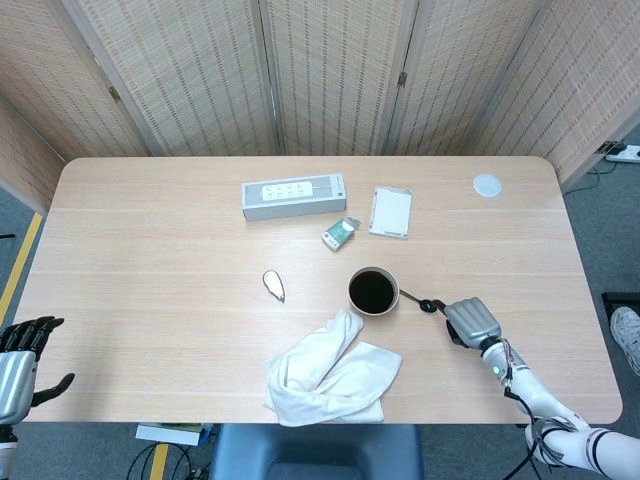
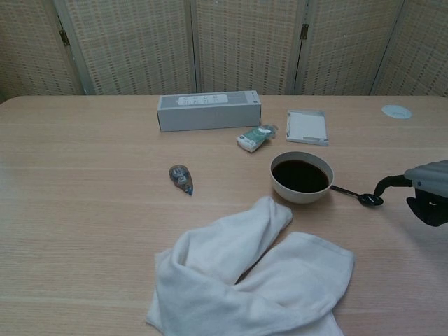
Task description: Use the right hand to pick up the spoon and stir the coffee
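While the spoon (image 2: 355, 194) lies beside the coffee cup (image 2: 302, 176), the right hand (image 1: 472, 320) touches it; its grip cannot be told.

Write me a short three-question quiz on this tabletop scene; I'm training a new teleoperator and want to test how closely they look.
1. True or false: the dark metal spoon stands in the white bowl of black coffee.
2. Which thing lies nearest the bowl on its near side? A) long grey power strip box B) crumpled white cloth C) small round white disc
3. Fill in: the spoon lies between the bowl and the robot's ____ hand.

Key:
1. False; it lies on the light wooden table beside the bowl.
2. B
3. right
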### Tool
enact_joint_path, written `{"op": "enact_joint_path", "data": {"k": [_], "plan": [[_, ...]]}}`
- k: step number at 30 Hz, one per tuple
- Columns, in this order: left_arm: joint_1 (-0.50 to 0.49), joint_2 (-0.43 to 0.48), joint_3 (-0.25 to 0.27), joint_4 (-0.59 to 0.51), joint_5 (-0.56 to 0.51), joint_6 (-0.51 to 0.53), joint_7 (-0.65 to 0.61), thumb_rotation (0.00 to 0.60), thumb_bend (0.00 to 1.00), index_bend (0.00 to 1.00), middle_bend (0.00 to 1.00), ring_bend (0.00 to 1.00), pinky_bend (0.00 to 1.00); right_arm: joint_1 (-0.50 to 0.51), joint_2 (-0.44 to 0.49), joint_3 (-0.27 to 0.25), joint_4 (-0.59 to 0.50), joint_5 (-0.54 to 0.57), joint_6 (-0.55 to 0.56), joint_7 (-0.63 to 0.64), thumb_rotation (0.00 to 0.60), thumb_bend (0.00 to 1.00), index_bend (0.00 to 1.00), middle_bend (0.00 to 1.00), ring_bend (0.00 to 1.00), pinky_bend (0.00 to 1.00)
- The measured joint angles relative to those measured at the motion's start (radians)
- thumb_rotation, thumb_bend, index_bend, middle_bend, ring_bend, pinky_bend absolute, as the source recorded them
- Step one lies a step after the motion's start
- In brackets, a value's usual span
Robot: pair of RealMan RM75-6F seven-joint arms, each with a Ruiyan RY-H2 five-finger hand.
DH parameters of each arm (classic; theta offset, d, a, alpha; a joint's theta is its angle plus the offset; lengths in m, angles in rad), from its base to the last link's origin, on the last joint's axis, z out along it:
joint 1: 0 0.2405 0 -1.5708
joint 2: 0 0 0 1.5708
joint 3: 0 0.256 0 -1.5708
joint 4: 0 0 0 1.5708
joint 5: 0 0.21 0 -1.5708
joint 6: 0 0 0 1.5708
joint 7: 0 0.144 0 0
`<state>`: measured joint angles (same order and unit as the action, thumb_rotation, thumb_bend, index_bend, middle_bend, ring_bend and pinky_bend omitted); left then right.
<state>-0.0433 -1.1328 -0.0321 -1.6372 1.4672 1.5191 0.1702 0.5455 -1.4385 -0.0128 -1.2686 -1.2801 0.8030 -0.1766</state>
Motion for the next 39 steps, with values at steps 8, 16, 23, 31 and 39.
{"op": "enact_joint_path", "data": {"k": [8, 16, 23, 31, 39], "plan": [[0.006, 0.005, 0.001, -0.004, -0.002, 0.004, -0.001, 0.6, 0.22, 0.22, 0.21, 0.19, 0.19, 0.005, -0.03, -0.005, 0.048, 0.004, -0.03, 0.006, 0.6, 0.79, 0.23, 1.0, 1.0, 1.0], [0.003, -0.001, 0.001, -0.002, 0.004, 0.001, -0.001, 0.6, 0.22, 0.22, 0.21, 0.19, 0.19, -0.006, -0.021, -0.003, 0.069, 0.02, -0.031, 0.007, 0.6, 0.79, 0.23, 1.0, 1.0, 1.0], [0.002, -0.003, 0.001, -0.001, 0.001, -0.003, 0.003, 0.6, 0.21, 0.22, 0.21, 0.19, 0.19, -0.007, -0.024, 0.003, 0.091, 0.027, -0.03, -0.002, 0.6, 0.79, 0.23, 1.0, 1.0, 1.0], [0.005, -0.001, 0.002, -0.005, 0.001, -0.001, 0.007, 0.6, 0.21, 0.22, 0.21, 0.19, 0.19, -0.012, -0.021, 0.013, 0.081, 0.004, -0.001, 0.02, 0.6, 0.79, 0.23, 1.0, 1.0, 1.0], [0.003, -0.002, 0.001, -0.006, 0.0, -0.005, 0.01, 0.6, 0.21, 0.22, 0.21, 0.19, 0.19, -0.015, -0.008, -0.001, 0.038, -0.028, 0.007, 0.025, 0.6, 0.79, 0.23, 1.0, 1.0, 1.0]]}}
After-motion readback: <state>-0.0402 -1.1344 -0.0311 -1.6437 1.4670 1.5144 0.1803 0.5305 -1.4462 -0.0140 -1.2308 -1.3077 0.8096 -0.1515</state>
